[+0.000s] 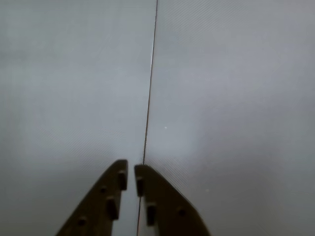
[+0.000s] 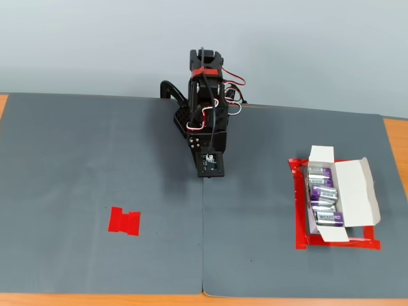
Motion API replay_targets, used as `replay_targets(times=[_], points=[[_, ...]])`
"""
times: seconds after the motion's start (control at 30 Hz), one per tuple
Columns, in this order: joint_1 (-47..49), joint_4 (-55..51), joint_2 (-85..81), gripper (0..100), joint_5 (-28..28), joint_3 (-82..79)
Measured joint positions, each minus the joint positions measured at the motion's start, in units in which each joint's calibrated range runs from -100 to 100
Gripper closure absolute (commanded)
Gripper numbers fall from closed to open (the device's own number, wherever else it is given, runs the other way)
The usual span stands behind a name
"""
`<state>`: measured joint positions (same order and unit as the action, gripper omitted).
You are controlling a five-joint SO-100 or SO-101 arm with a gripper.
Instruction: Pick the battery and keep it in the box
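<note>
grey mats cover the desk [image 2: 76, 134], their seam running under the folded arm [image 2: 207, 121]. in the wrist view the gripper [image 1: 131, 178] is clenched on nothing — only a sliver between its tips. the box [image 2: 347, 191] lies open inside a red tape outline [image 2: 299, 217] at right, holding what look like five purple-silver batteries [image 2: 322, 194] — well apart from the red tape patch [image 2: 124, 220].

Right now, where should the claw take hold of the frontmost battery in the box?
Probably by its two ends, from straight above: the battery lies on its side in the open box, flank against the next cell, leaving no gap there.
</note>
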<state>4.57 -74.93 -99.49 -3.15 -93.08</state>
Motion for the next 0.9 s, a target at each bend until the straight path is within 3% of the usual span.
replay_targets(times=[0.27,0.9], points=[[0.0,0.0,0.0,98,3.5,0.0],[1.2,0.0,0.0,98,4.0,0.0]])
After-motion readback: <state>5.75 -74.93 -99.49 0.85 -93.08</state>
